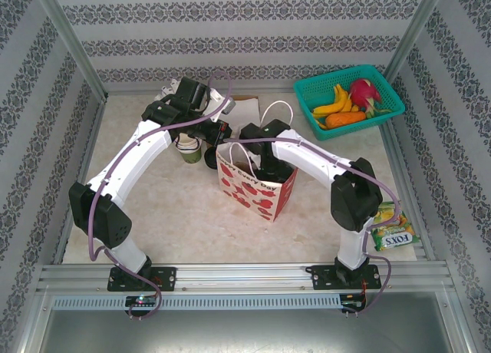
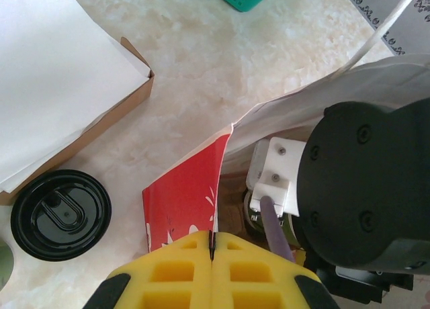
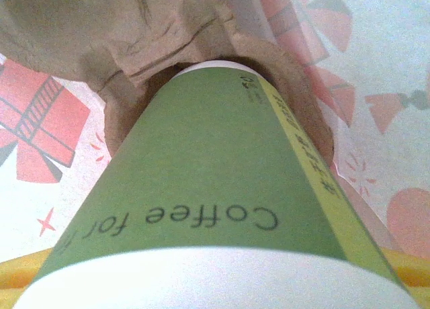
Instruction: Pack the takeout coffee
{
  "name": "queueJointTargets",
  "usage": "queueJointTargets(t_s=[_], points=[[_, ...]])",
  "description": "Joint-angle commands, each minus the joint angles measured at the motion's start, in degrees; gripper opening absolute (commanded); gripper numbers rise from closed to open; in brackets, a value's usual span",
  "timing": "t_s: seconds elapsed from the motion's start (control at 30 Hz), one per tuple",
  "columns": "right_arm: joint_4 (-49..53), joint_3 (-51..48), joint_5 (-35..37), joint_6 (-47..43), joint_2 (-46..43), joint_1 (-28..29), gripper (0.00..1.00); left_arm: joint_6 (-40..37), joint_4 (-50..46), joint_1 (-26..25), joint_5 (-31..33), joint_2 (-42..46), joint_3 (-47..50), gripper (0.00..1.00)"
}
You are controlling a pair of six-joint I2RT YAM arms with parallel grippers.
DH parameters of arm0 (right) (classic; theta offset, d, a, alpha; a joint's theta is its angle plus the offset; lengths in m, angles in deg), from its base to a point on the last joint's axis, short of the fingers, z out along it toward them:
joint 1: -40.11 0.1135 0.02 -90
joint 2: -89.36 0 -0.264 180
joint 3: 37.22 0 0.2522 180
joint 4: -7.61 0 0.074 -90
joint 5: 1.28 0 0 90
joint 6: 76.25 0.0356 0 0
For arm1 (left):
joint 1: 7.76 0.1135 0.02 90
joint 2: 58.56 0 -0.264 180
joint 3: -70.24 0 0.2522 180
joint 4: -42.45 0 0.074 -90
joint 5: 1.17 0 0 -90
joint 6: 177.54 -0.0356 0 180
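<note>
Nearest the arm bases, the red-flowered paper bag (image 1: 253, 193) is stood open on the marbled table (image 1: 169, 215). Inside it the takeout coffee (image 3: 208, 181), a green cup whose lid cannot be seen, is clasped across its wall by the widely spread right gripper (image 1: 268, 171). Its base is entered in a round hole of the brown carrier (image 3: 154, 40). The bag's rim is pinched flat between the fully closed fingers of the left gripper (image 2: 212, 252). If the cup is released before it is seated squarely, it could probably be tipped and spilled. The thin bag wall could be torn or dragged by any sideways pull, and the soft cup dented by a hard squeeze. The cup is smooth, tapered printed paper, the carrier rough, creased pulp, and the bag light and easily folded. Beyond lie a glossy round black lid (image 2: 60, 215), a cardboard box (image 2: 94, 131) lined with white paper, and farthest a green plastic lattice basket (image 1: 308, 107).
</note>
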Motion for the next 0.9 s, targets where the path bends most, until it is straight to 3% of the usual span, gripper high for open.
queueJointTargets(t_s=[0.0, 0.3, 0.87], points=[[1.3, 1.6, 2.5, 0.8, -2.3, -0.8, 0.76, -0.8, -1.4, -0.5, 0.1, 0.1, -0.4, 0.0], [0.8, 1.9, -2.7, -1.2, -4.0, -1.0, 0.79, -0.9, -1.5, -0.5, 0.2, 0.0, -0.5, 0.0], [1.5, 3.3, -3.8, -1.7, -6.6, -1.9, 0.9, -0.6, -1.4, -0.5, 0.0, 0.2, -0.8, 0.0]])
